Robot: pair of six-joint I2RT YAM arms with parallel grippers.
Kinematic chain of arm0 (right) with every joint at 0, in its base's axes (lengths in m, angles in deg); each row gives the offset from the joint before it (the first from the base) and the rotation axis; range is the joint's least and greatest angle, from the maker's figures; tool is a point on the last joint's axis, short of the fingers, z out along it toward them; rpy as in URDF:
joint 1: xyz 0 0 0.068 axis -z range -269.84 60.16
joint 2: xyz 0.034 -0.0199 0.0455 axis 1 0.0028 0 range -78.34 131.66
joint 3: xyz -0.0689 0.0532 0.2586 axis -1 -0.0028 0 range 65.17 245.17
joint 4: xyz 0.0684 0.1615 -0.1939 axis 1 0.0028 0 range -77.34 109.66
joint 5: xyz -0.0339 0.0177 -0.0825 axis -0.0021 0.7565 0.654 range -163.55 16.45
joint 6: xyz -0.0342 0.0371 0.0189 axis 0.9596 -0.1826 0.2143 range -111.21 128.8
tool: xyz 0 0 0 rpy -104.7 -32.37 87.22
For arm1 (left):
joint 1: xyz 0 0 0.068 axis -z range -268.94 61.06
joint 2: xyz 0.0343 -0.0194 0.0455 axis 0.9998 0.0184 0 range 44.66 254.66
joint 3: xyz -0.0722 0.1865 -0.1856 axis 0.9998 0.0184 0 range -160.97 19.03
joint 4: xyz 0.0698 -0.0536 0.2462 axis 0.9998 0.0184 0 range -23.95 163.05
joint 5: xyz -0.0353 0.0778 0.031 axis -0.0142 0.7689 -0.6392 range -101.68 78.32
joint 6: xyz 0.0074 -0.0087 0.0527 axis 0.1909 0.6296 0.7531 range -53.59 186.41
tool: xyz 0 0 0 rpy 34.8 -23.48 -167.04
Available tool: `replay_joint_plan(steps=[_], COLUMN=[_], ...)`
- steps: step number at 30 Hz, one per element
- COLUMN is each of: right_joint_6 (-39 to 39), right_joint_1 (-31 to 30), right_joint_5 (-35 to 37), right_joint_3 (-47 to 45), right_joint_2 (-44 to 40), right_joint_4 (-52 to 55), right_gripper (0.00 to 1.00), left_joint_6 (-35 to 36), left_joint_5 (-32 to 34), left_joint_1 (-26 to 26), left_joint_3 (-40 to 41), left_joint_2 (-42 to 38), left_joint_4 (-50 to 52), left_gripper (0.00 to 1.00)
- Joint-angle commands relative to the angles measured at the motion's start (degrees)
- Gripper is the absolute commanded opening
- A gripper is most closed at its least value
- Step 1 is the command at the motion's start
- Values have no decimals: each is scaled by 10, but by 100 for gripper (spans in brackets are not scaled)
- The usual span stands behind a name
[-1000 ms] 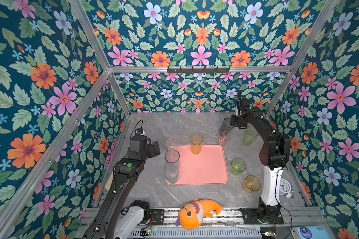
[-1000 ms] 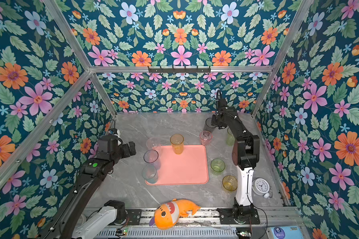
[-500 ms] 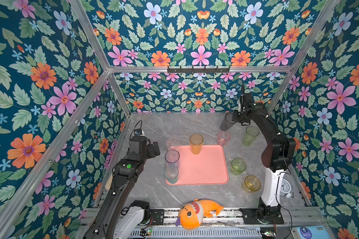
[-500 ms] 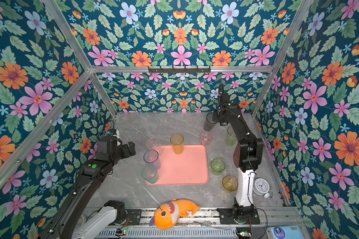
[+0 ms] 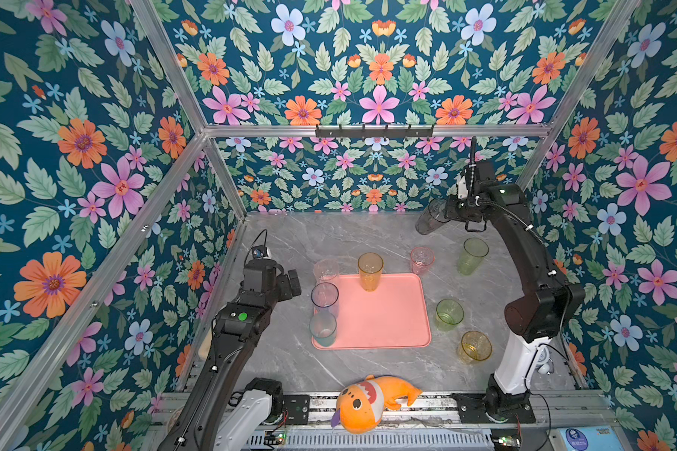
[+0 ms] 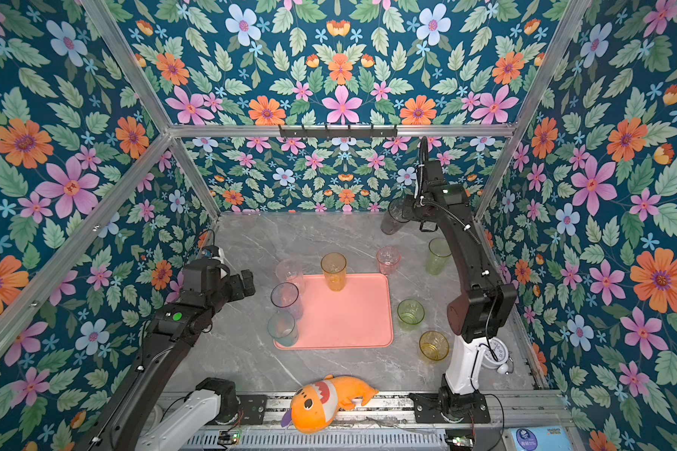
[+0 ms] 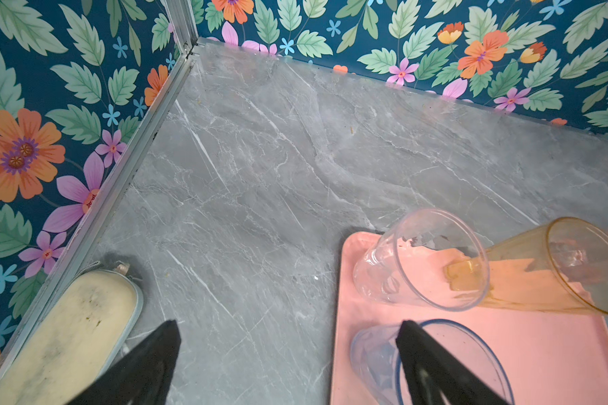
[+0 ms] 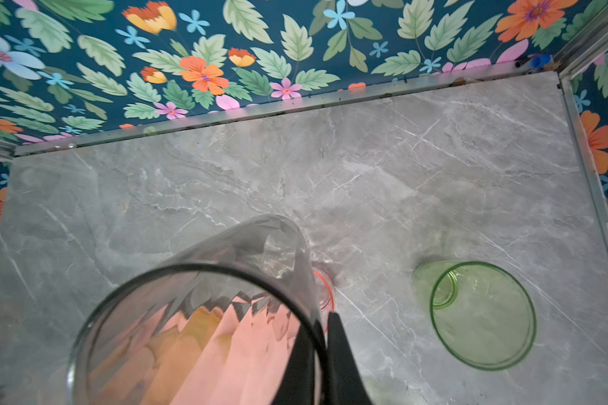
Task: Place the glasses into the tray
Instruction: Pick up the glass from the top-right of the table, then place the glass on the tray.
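Moved: right arm had carried the smoke-grey tumbler up off the tabletop and toward the back wall since a second before; left arm had barely shifted.
Plush toy: orange, lay on the front rail, nearest of all.
Tray: salmon-pink, flat, low-rimmed, rounded corners, mid-tabletop; held four tumblers.
Tray contents: teal tumbler at the near left corner, blue-grey tumbler just behind it, clear tumbler at the far left corner, amber tumbler at the far edge; all upright.
Left tool: spread wide, empty, hung just beside the tray's left edge.
Outside the tray, right side: yellow tumbler nearest, short green tumbler next, pink tumbler and tall green tumbler farther back; all upright on the tabletop, apart from the tray.
Right tool: pinched on the smoke-grey tumbler's rim, near the back wall; that tumbler hung tilted, clear of the tabletop, translucent, with faceted walls in the right wrist view.
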Motion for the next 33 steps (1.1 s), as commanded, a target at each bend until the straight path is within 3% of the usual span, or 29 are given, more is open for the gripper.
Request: replay_joint_plan(steps=[1, 15, 33], right_joint_6=[4, -15, -47], right_joint_1=[-12, -87, -176], right_joint_5=[-3, -4, 17], right_joint_3=[-9, -207, -370], right_joint_2=[-29, -223, -323], right_joint_4=[17, -28, -25], right_gripper=[0, 0, 0], left_joint_6=[1, 3, -4], left_joint_5=[-3, 2, -4], left_joint_1=[0, 0, 0], left_joint_3=[1, 5, 7], left_joint_2=[-2, -10, 1], left_joint_4=[-5, -3, -12], left_gripper=[99, 99, 99])
